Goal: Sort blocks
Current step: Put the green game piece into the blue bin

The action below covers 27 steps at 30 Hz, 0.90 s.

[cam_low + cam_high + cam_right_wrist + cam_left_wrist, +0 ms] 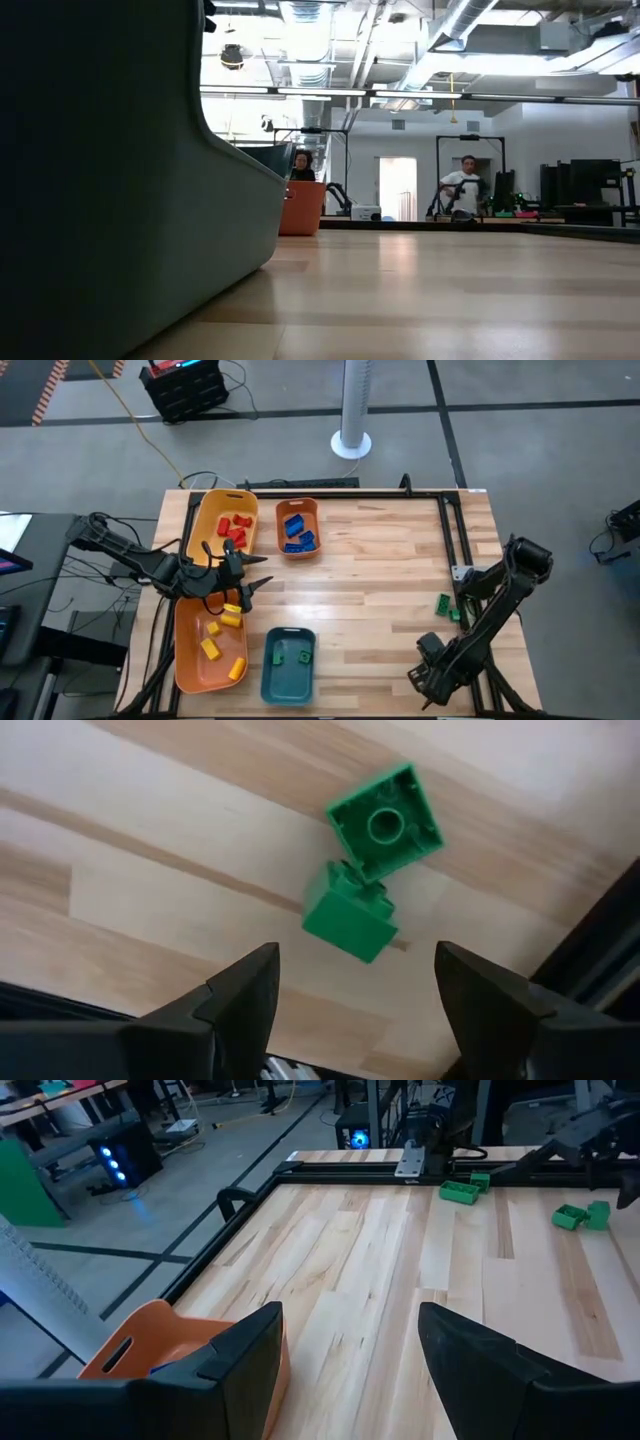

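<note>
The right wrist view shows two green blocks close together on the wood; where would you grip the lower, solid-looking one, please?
Take the lower green block across its two free flat sides, coming straight down with the open right hand. Its far corner touches the hollow-side-up green block, so avoid closing across that end.

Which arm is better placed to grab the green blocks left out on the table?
Right. Its open end effector hangs directly over the green blocks near the table's right edge, while the left end effector, also open, sits by the yellow-block tray at the far side.
</note>
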Each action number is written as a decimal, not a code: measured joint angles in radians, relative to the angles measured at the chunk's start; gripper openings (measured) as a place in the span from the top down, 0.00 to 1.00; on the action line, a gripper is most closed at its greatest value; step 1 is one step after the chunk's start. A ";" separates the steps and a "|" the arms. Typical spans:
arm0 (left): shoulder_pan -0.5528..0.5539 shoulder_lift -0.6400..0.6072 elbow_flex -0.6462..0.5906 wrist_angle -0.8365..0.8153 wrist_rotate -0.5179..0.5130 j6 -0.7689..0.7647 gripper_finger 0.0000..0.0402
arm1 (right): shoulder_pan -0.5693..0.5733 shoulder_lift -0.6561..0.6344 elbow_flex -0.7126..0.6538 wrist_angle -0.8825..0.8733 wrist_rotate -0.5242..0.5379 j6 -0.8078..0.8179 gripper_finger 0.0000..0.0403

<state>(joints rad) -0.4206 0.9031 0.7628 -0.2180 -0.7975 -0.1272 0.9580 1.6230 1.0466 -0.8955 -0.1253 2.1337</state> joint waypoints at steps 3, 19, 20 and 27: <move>0.000 0.000 0.000 0.000 0.000 0.000 0.43 | 0.006 0.001 0.000 0.011 0.016 0.045 0.32; 0.000 0.000 0.000 -0.002 0.001 0.001 0.43 | 0.003 0.116 0.000 0.030 0.020 0.127 0.32; 0.000 0.000 0.000 -0.002 0.001 0.001 0.43 | 0.004 0.118 0.000 0.029 0.021 0.122 0.32; 0.000 0.000 0.000 -0.001 0.001 0.003 0.43 | 0.019 0.118 0.000 0.013 0.022 0.111 0.36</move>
<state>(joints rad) -0.4210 0.9031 0.7628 -0.2193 -0.7963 -0.1238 0.9775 1.7409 1.0470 -0.8821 -0.1036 2.2452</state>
